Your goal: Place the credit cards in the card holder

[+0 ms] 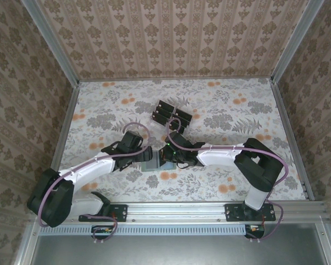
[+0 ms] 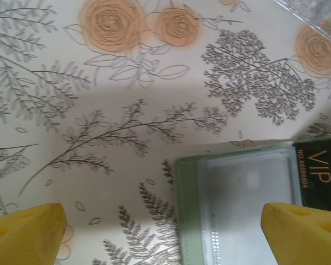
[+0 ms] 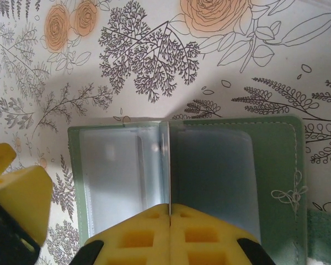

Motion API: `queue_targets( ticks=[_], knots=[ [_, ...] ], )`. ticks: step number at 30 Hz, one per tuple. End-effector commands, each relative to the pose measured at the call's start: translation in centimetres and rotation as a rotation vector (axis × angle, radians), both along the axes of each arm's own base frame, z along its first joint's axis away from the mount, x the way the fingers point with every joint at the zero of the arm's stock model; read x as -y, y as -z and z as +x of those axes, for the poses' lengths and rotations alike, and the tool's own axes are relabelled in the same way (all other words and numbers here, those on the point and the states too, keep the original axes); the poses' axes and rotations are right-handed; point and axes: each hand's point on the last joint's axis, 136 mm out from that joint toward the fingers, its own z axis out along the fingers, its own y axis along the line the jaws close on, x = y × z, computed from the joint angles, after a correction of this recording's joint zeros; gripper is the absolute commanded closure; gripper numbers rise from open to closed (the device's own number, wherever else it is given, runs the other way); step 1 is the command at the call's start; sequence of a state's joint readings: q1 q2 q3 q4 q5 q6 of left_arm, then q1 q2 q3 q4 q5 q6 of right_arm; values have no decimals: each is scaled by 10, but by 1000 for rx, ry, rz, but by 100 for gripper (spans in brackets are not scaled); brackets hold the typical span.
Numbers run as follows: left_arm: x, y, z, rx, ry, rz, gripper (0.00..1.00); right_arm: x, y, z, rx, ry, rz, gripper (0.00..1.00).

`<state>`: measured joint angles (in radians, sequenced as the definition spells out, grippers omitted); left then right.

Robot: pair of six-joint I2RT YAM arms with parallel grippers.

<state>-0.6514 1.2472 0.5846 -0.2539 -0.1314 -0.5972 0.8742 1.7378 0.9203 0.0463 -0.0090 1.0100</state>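
Note:
The card holder (image 3: pixel 276 165) lies open and flat on the floral table, its clear sleeves facing up; it also shows as a sage wallet (image 1: pixel 151 165) between the two arms. My right gripper (image 3: pixel 169 208) is shut on one black credit card (image 3: pixel 169 160), seen edge-on above the holder's centre fold. That same card (image 2: pixel 320 176) reads "VIP" in the left wrist view, over the card holder (image 2: pixel 188 221). My left gripper (image 2: pixel 163 216) stands open over the holder's left edge with nothing in it. More credit cards (image 1: pixel 166 107) sit in a clear rack farther back.
The clear plastic rack (image 1: pixel 182 122) stands behind the grippers at mid-table, and its corner (image 2: pixel 314 11) shows at the top right of the left wrist view. Patterned walls enclose the table on three sides. One yellow finger (image 3: pixel 14 193) of the left gripper is beside the holder.

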Motion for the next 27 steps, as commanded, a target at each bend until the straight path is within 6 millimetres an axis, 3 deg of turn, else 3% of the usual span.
queue_targets(
  ticks=[1,7,15,27],
  knots=[
    [5,1,1,17,18,16,0,6,1,-4,-4,-15,-11,100],
    [4,18,-10,-16,16,44,0,6,-4,-2,4,-12,1,100],
    [-15,33,-24,-64,-27,117,0,9,-4,-2,3,-1,13,100],
    [-30,39,-30,-90,-63,176,0,-2,-22,-1,34,-40,107,100]
  ],
)
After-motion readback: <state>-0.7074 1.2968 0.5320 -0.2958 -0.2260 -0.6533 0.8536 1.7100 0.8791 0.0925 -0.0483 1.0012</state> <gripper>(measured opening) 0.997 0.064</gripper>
